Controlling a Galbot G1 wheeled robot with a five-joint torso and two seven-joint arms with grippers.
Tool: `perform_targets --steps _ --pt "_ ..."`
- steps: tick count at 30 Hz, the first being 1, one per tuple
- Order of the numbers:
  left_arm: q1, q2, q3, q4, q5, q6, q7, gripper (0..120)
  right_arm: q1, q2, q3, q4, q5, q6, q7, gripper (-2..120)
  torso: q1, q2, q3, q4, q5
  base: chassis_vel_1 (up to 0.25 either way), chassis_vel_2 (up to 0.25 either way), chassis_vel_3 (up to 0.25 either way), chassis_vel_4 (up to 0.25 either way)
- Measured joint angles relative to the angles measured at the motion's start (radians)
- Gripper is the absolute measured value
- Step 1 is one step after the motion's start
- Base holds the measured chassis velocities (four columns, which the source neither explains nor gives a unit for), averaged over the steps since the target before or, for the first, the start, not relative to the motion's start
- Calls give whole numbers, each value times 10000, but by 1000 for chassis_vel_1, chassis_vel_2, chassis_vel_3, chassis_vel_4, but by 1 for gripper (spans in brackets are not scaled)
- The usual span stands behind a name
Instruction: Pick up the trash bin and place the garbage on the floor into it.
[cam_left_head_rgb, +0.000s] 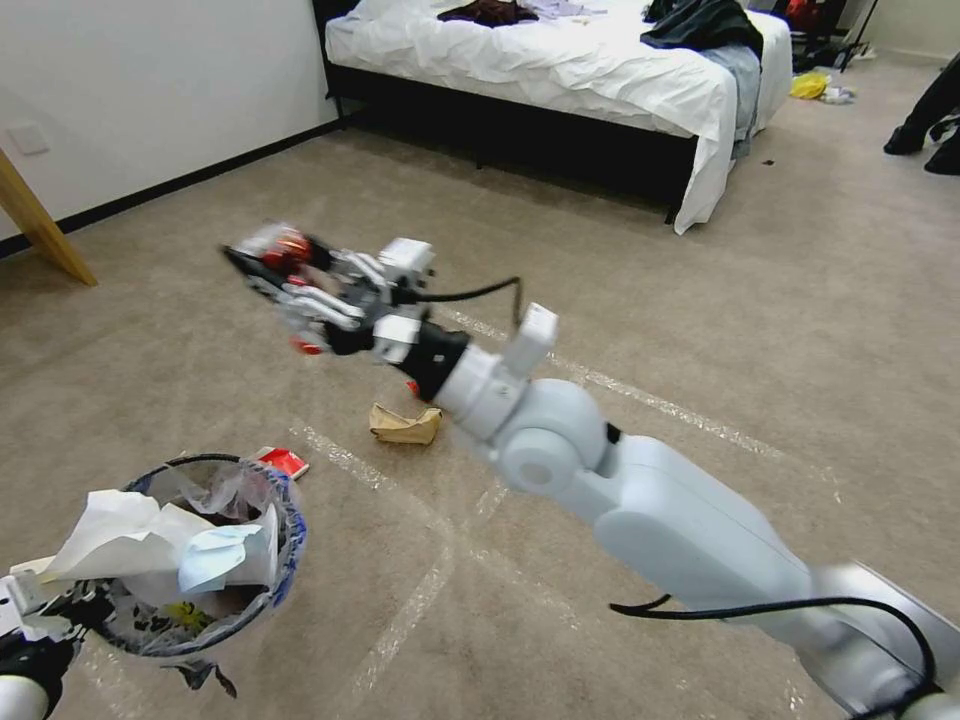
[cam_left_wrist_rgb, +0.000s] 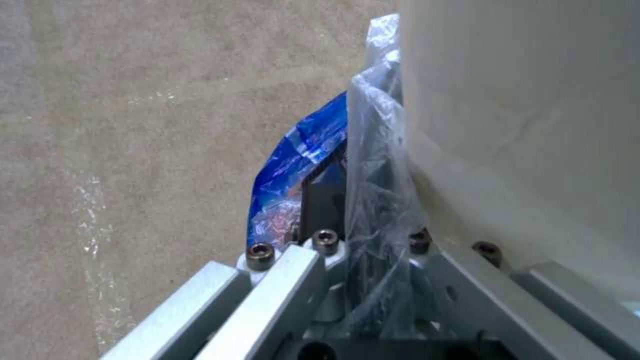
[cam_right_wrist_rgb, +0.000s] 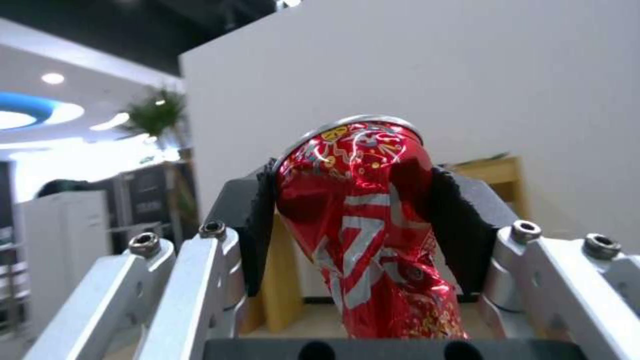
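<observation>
**Crushed can in the right claw, bin held up on the left**

So the right gripper was up in the air, well above the floor, with its black pads clamped on both sides of the crushed red can. The can stuck out past the fingertips, squashed in the middle.

The trash bin sat near and to the left of that claw, lower down, well apart from it. The left gripper was closed on the bin's rim, pinching the clear liner and a blue bit of plastic. White paper and a blue mask already poked out of the top.

On the carpet between the two: a crumpled brown paper just under the right arm, and a red wrapper right beside the bin's far edge. A bed stood further back against the wall.
</observation>
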Motion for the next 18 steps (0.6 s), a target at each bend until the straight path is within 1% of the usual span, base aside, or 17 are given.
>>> perform_targets --steps 4,6,13,16,18 --pt "-45 5 15 -3 -11 35 -6 1 223 243 -469 -291 -4 162 -50 49 0 0 -1 -1 0 0 0 0 0" --pt "-109 57 27 13 -19 72 -11 1 439 488 -1005 -688 -80 304 -124 49 0 0 0 -3 0 0 0 0 0" --pt "-231 173 24 153 -51 126 -16 1 719 806 -1811 -1299 -249 446 -236 49 0 0 0 -1 0 0 0 0 0" --pt "-287 251 -4 187 -155 182 -64 1 725 872 -2144 -1485 -363 456 -250 49 0 0 1 -1 0 0 0 0 0" --pt "-361 374 -34 192 -512 285 -211 1 644 859 -2384 -1537 -488 464 -279 49 0 0 0 -1 1 0 0 0 0"
